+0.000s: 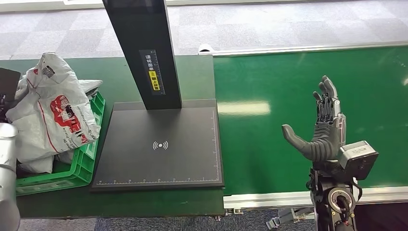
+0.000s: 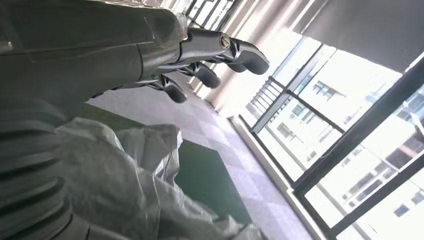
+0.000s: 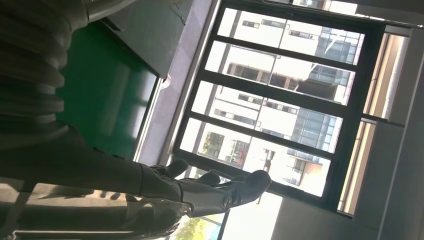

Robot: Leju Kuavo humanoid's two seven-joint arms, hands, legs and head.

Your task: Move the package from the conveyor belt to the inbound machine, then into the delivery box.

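White plastic packages with red print [image 1: 53, 110] are piled in the green delivery box [image 1: 82, 166] at the left. The left wrist view has the crumpled white plastic [image 2: 115, 185] close under my left hand [image 2: 210, 55], whose fingers are stretched out and hold nothing. My silver left forearm [image 1: 7, 178] enters the head view, at the left edge beside the box. My right hand [image 1: 325, 125] stands upright over the green conveyor belt [image 1: 288, 86], fingers straight, thumb out, empty. The inbound machine's black platform [image 1: 159, 144] is bare.
The machine's black column [image 1: 144, 48] rises from the back of the platform. A silver rail [image 1: 288, 197] edges the belt on my side. Grey carpet floor [image 1: 288, 24] lies beyond the table. Windows [image 3: 280, 100] appear in the right wrist view.
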